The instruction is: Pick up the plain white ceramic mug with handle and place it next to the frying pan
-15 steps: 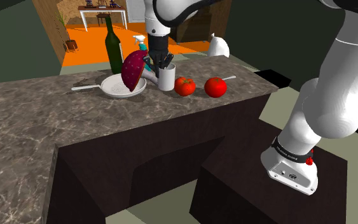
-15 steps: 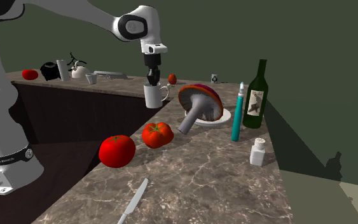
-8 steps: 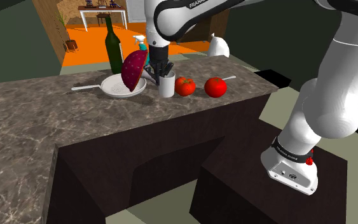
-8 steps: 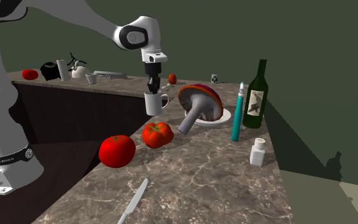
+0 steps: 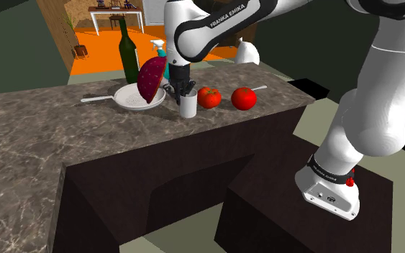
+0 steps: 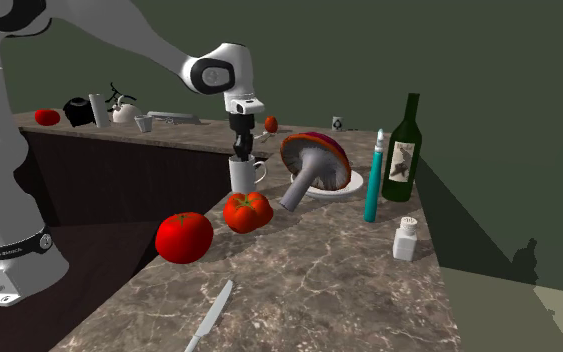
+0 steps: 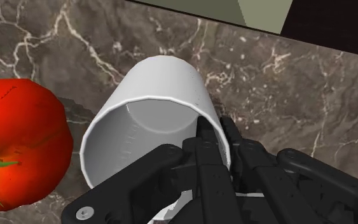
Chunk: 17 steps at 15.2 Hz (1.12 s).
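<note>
Item 1. Frying pan (image 5: 126, 97): pale, on the bench (image 5: 49, 144), near the jaws on the side away from the tomatoes. A purple-capped mushroom (image 5: 151, 79) leans in it.

Item 2. White mug (image 5: 188, 106): upright, its wall pinched in the jaws, one side inside the rim and one outside. We cannot tell whether its base touches the bench.

Item 3. Nearer tomato (image 5: 208, 97): just beside the mug. Second tomato (image 5: 243, 98): beyond it.

Handling: we would set it down upright, clear of mushroom and tomato, before releasing.
</note>
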{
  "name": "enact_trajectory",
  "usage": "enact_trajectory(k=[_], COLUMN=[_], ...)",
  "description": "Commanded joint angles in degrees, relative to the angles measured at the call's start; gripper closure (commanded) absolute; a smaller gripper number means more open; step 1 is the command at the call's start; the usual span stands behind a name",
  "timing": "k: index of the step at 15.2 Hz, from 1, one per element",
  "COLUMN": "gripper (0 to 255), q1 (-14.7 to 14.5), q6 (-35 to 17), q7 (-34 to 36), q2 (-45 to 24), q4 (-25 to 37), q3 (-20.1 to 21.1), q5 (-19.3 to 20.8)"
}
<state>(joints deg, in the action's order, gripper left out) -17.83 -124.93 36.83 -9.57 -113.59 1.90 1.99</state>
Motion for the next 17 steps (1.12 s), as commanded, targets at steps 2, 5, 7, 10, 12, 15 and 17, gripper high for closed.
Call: enact_trajectory(k=[2, 5, 7, 10, 12, 15, 17], gripper=[255, 255, 255, 255, 0, 0, 0], q1=[0.1, 0.0, 0.0, 0.0, 0.0, 0.0, 0.0], q6=[-2.3, -3.2, -3.2, -3.2, -3.2, -3.2, -3.2], q7=[0.0, 0.0, 0.0, 0.0, 0.0, 0.0, 0.0], q2=[-0.9, -1.4, -1.4, -1.4, -1.4, -1.4, -1.4], q4=[-1.4, -1.8, -1.8, -1.8, -1.8, -1.8, -1.8], q3=[-0.1, -0.1, -0.1, -0.1, -0.1, -0.1, -0.1], q5=[0.1, 0.1, 0.1, 0.1, 0.1, 0.1, 0.1])
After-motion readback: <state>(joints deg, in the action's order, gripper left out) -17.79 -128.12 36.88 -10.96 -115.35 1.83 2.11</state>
